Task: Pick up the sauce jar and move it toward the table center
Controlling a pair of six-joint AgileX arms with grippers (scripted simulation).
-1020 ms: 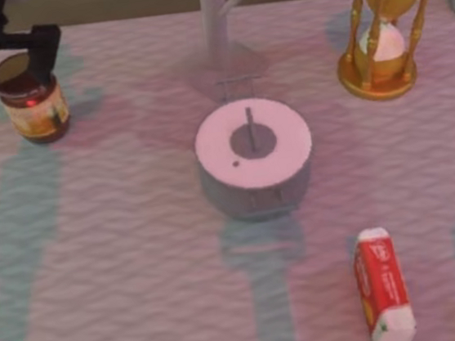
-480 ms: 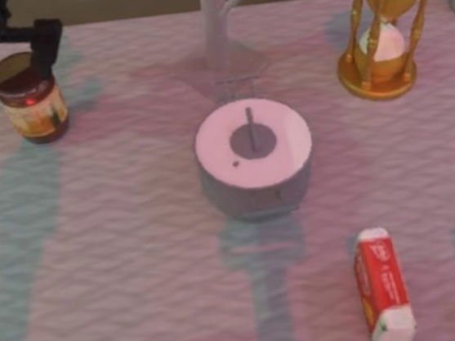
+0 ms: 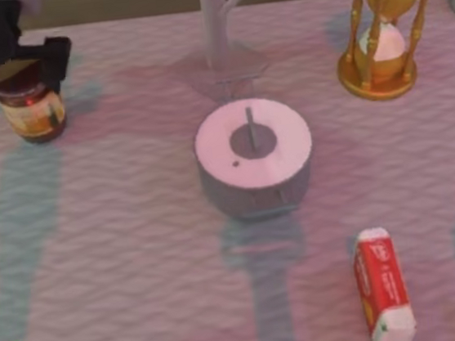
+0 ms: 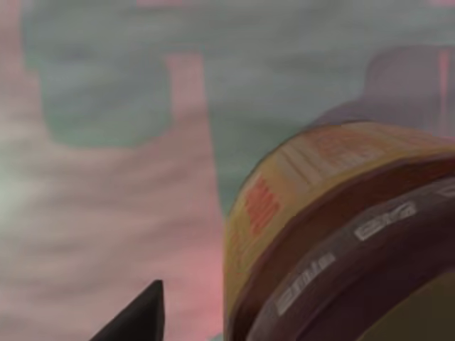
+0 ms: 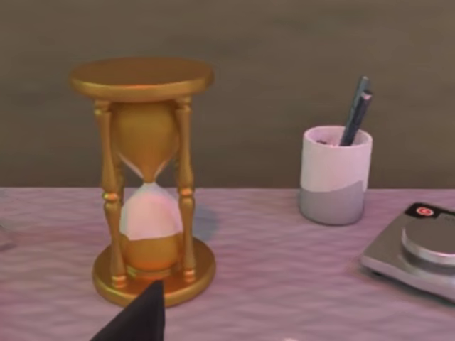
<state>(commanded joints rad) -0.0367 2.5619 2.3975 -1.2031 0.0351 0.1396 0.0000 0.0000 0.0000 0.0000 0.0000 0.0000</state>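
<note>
Pink-lilac cloth with a fine wavy pattern covers the table. The sauce jar stands upright on it near the far left corner, close to both the left and far edges. My left pincer sits over the jar's dark lid, one black finger down beside the jar's right side and the other at its left; whether they press the glass I cannot tell. The left wrist view shows the jar's yellow-orange label very close, with one dark fingertip apart from it.

Between the jar and the table center lies a bare stretch of cloth. At the middle stands a round white-topped grey cylinder, with a pale stand behind it. A golden hourglass stands at the far right, and a red and white carton lies near the front right. My right arm appears only through its wrist view, facing the hourglass and a pen cup; I cannot tell its pincer's state.
</note>
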